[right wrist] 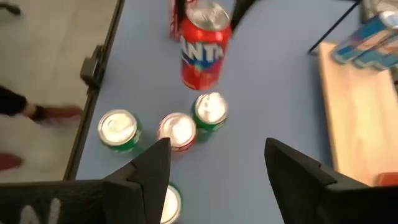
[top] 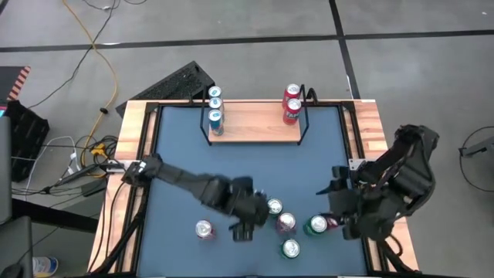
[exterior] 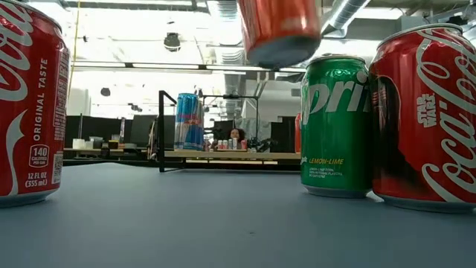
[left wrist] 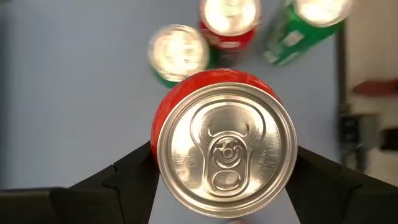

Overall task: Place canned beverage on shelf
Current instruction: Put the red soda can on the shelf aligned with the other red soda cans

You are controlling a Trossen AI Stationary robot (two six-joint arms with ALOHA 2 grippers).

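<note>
My left gripper (top: pixel 261 210) is shut on a red Fanta can (right wrist: pixel 202 50), which is in the air over the near middle of the blue table; the can's top (left wrist: pixel 225 149) fills the left wrist view. The shelf (top: pixel 255 127), a light-wood board with black wire ends, stands at the table's far edge. It carries blue cans (top: pixel 214 108) at its left end and red cans (top: pixel 291 104) at its right end. My right gripper (right wrist: pixel 217 155) is open and empty at the table's right side (top: pixel 340 202). My left gripper pinches the Fanta can between its two fingers (left wrist: pixel 127 174), one on each side of the can's upper wall (left wrist: pixel 160 134). The fingers come slanting down from the table's left. The can is lifted clear of the table (exterior: pixel 281 30) and about upright, top up.
Several loose cans stand on the table near the held can: two red ones (top: pixel 286 222), three green ones (top: pixel 317 225) (top: pixel 291 248), and a red one apart at the near left (top: pixel 203 228). The shelf's middle (top: pixel 251 120) is bare. A wooden rim (top: pixel 131 177) edges the table.
</note>
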